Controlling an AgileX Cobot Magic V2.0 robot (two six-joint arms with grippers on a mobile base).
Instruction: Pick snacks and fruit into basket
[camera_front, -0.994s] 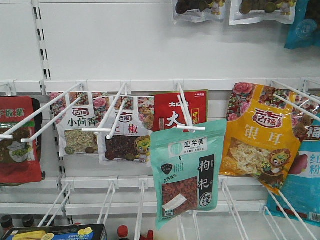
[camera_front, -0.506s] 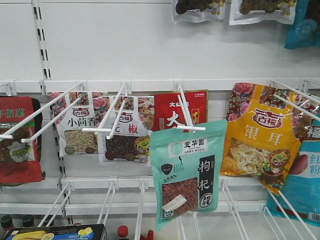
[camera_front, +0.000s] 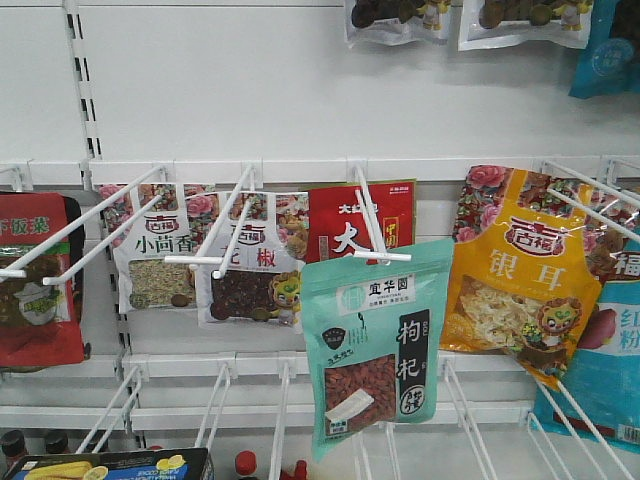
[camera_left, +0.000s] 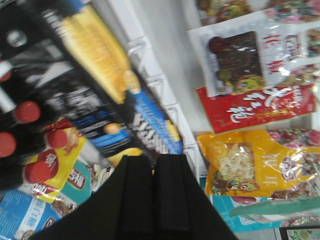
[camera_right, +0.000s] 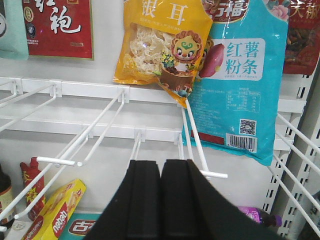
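A mint-green snack pouch (camera_front: 378, 345) with a black label and a window of red berries hangs at the tip of a white peg hook (camera_front: 372, 225) in the middle of the front view. Its edge shows at the top left of the right wrist view (camera_right: 10, 25). A black snack box printed with yellow pieces (camera_front: 110, 465) lies on the shelf at the bottom left, and it also fills the upper left of the left wrist view (camera_left: 95, 75). My left gripper (camera_left: 153, 157) is shut and empty, close to the box's near end. My right gripper (camera_right: 161, 162) is shut and empty below the hooks. The fruit and basket are out of view.
An orange-yellow pouch (camera_front: 520, 280), a red pouch (camera_front: 360, 220) and a blue pouch (camera_right: 240, 80) hang nearby. Long bare white pegs (camera_right: 85, 145) jut forward at several heights. Red-capped bottles (camera_left: 27, 112) and a yellow wafer box (camera_right: 55, 210) stand on the lower shelf.
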